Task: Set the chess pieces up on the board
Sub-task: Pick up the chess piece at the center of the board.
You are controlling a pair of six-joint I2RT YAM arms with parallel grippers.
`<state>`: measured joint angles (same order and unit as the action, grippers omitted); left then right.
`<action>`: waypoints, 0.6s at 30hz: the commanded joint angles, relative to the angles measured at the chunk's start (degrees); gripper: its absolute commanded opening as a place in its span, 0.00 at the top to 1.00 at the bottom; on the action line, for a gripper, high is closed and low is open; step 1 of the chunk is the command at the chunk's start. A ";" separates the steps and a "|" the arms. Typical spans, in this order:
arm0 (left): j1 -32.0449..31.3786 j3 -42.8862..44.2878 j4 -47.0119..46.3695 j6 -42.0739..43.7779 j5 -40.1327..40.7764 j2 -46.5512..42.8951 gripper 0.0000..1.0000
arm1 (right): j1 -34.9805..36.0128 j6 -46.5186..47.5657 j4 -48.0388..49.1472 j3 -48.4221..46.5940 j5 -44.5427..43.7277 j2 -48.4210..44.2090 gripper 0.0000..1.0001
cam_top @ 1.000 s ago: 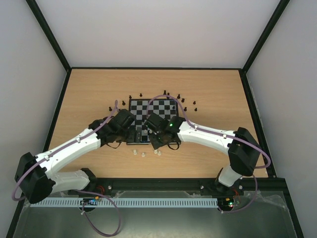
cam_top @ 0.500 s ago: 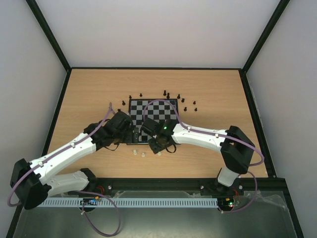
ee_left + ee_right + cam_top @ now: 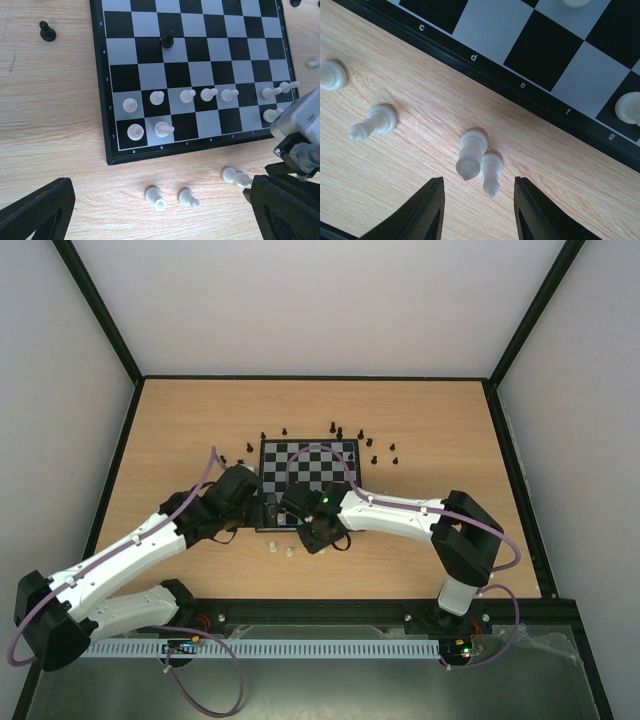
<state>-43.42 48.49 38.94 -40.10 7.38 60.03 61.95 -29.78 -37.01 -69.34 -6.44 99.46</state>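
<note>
Right now the right gripper (image 3: 478, 196) hangs low with its fingers apart, straddling two cream-white pieces (image 3: 470, 157) that sit close together on the tabletop (image 3: 395, 170), just off the board (image 3: 485, 70) by its d and e marks. Fetching a back-rank piece looks like the step in hand. Next it must close on one without dragging its neighbour. The left gripper (image 3: 162, 192) is spread wide too, holding nothing. Only its camera shows the white pawns (image 3: 187, 95) along rank two, with c1 to e1 bare. Overhead, the arms (image 3: 400, 510) hide that.
</note>
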 commanded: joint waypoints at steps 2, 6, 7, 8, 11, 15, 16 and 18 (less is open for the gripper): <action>0.42 1.34 0.76 -0.69 1.30 -2.13 0.01 | 0.46 0.51 -2.94 -2.08 0.73 1.65 0.62; 0.62 1.43 1.31 -0.71 1.57 -2.61 0.01 | 0.52 0.98 -2.75 -2.92 1.01 2.94 0.64; 0.68 1.43 1.38 -0.69 1.59 -2.66 0.01 | 0.49 1.08 -2.67 -3.07 0.99 3.22 0.65; 0.70 1.45 1.48 -0.79 1.60 -2.75 0.01 | 0.45 1.17 -2.56 -3.20 0.87 3.46 0.65; 0.79 1.31 1.53 -0.81 1.74 -2.86 0.01 | 0.50 1.47 -2.58 -3.80 0.66 4.23 0.68; 0.81 1.26 1.58 -0.82 1.63 -2.73 0.01 | 0.45 1.88 -2.62 -4.39 0.41 5.36 0.69; 0.86 1.26 1.58 -0.80 1.67 -2.79 0.01 | 0.47 1.91 -2.70 -4.41 0.30 5.54 0.69; 0.88 1.28 1.68 -0.86 1.74 -2.81 0.01 | 0.49 2.08 -2.62 -4.40 0.24 5.79 0.72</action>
<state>-42.72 48.60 40.27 -40.53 8.71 58.02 61.95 -28.45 -36.99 -72.42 -5.87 103.98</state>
